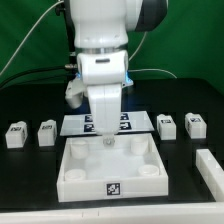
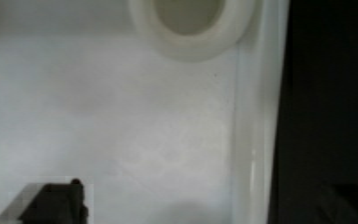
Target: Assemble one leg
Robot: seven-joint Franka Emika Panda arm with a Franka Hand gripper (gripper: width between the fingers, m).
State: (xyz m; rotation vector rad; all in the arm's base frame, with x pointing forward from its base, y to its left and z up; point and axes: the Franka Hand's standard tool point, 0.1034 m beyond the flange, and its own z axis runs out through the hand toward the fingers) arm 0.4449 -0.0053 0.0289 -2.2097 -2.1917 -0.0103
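Observation:
Four small white legs with black-and-white tags stand on the black table: two on the exterior view's left (image 1: 14, 134) (image 1: 47, 131) and two on its right (image 1: 167, 125) (image 1: 194, 123). The large white square panel (image 1: 85, 181) with round corner sockets lies in front. My gripper (image 1: 106, 141) hangs low over the panel's far edge, apart from every leg. In the wrist view the gripper (image 2: 202, 205) is open and empty, with one dark finger (image 2: 51, 202) showing above the white panel surface (image 2: 123, 110). A round socket (image 2: 190, 20) lies ahead of it. No leg shows in the wrist view.
The marker board (image 1: 135, 122) lies behind the panel, partly hidden by the arm. Another white part (image 1: 211, 170) lies at the exterior view's right edge. In the wrist view the panel's edge meets the black table (image 2: 336, 90).

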